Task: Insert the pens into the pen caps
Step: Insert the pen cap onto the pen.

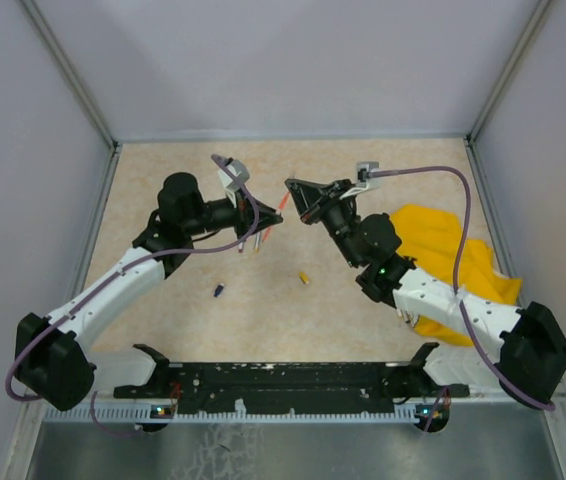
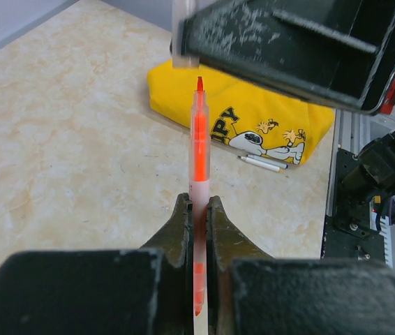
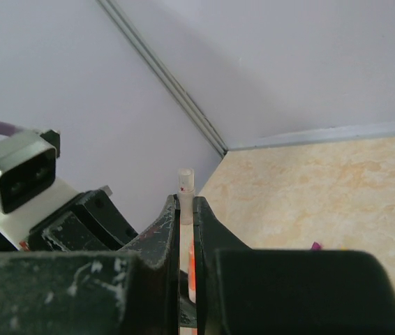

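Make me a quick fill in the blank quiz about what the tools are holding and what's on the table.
1. The left tool is shut on a pen with ____ ink.
2. The clear cap is pinched by the ____ tool.
3. The cloth with the cartoon dog print is ____.
Missing words: orange, right, yellow.
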You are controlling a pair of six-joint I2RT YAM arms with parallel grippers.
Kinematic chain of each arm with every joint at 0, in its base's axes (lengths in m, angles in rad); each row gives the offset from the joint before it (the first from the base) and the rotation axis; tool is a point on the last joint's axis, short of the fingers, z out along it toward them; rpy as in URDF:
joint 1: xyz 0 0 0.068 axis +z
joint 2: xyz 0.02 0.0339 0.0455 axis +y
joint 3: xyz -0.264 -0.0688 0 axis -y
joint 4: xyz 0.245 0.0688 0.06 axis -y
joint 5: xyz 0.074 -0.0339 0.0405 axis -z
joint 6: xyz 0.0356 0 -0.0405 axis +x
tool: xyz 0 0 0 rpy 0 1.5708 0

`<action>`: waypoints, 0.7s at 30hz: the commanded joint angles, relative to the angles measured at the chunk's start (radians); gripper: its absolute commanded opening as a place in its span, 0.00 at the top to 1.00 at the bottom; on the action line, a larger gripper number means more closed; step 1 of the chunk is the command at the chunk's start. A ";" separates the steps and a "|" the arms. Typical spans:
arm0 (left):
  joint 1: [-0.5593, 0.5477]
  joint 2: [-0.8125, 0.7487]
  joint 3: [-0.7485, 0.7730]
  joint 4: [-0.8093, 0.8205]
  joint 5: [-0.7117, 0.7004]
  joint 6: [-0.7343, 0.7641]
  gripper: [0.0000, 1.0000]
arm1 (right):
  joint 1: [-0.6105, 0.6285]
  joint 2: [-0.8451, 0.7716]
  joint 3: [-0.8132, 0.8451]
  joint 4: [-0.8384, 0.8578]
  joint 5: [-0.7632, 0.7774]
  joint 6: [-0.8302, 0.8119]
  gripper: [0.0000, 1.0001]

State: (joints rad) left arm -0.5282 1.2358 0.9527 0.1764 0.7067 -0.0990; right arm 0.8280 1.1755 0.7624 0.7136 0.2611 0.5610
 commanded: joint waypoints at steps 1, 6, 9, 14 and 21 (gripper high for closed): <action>0.002 -0.015 0.004 0.037 0.002 0.010 1.00 | -0.005 -0.017 0.086 0.044 0.069 -0.014 1.00; 0.002 -0.017 0.004 0.037 0.001 0.011 1.00 | -0.007 -0.029 0.086 0.029 0.073 -0.017 1.00; 0.002 -0.019 0.004 0.038 -0.001 0.011 1.00 | -0.007 -0.034 0.068 0.022 0.074 -0.015 1.00; 0.002 -0.024 0.005 0.037 -0.005 0.014 1.00 | -0.008 -0.029 0.045 0.026 0.072 -0.014 1.00; 0.002 -0.028 0.004 0.036 -0.006 0.015 1.00 | -0.007 -0.021 0.032 0.024 0.063 -0.012 1.00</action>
State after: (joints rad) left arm -0.5274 1.2358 0.9527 0.1795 0.6991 -0.0990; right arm 0.8280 1.1717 0.7986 0.6880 0.2955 0.5606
